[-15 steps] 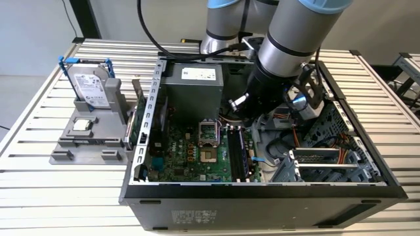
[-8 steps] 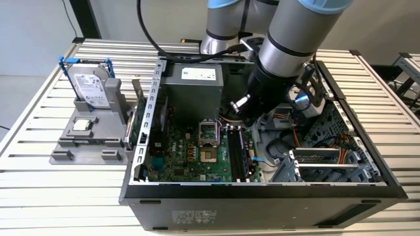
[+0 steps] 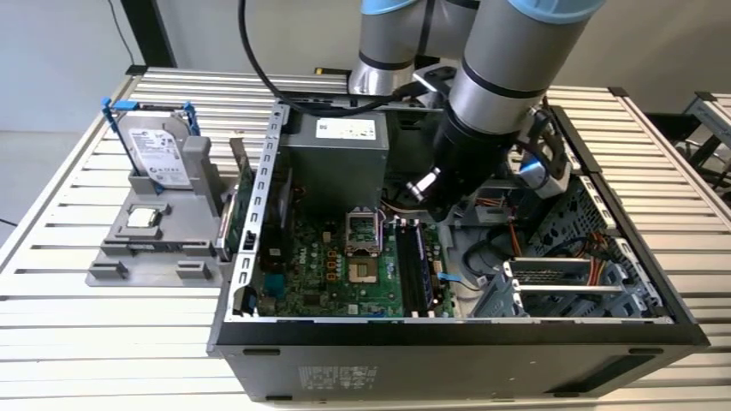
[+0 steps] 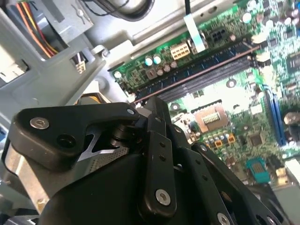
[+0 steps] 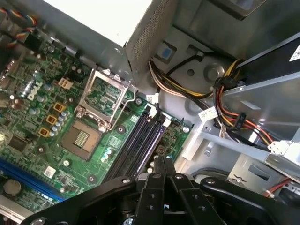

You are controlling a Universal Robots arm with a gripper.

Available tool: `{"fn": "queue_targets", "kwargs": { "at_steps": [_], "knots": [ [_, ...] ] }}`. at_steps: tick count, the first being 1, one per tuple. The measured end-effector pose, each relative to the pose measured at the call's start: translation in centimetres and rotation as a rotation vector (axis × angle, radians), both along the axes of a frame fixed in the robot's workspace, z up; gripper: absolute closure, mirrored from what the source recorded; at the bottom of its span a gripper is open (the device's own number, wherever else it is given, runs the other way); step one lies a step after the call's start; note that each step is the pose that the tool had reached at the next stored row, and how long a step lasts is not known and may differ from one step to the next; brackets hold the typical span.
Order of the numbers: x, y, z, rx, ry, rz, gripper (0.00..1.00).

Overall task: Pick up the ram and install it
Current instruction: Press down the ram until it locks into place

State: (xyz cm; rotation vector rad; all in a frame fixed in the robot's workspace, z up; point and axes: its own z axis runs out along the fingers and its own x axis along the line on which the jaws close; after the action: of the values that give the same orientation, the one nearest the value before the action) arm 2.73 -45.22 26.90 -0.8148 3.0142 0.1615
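your black two-finger gripper (image 5: pixel 164 161) hangs low inside the open grey computer case (image 3: pixel 457 330), fingers drawn together with nothing between them. the ram, a long thin dark stick (image 4: pixel 201 74), appears to stand in a memory slot on the green motherboard (image 5: pixel 70 154), just under the fingertips. press straight down along its top edge, evenly, and judge seating by the white end latches (image 5: pixel 166 123).

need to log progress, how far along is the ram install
Done: the arm has reached into the open computer case. In hand: the gripper hangs just above the long dark memory slots beside the CPU socket. I can't make out a ram between it and the slots, or seated in one. Left: a ram visibly seated, which these views don't confirm.
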Motion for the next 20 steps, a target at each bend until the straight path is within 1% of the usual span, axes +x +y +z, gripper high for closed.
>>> {"fn": "queue_targets", "kwargs": {
  "at_steps": [1,8,20],
  "knots": [
    [0.0,0.0,0.0,-0.0005,-0.0006,0.013,1.0],
    [-0.01,0.0,0.0,-0.005,-0.0014,0.141,1.0],
    [0.0,0.0,-0.01,-0.005,-0.0026,0.36,1.0]
  ]
}}
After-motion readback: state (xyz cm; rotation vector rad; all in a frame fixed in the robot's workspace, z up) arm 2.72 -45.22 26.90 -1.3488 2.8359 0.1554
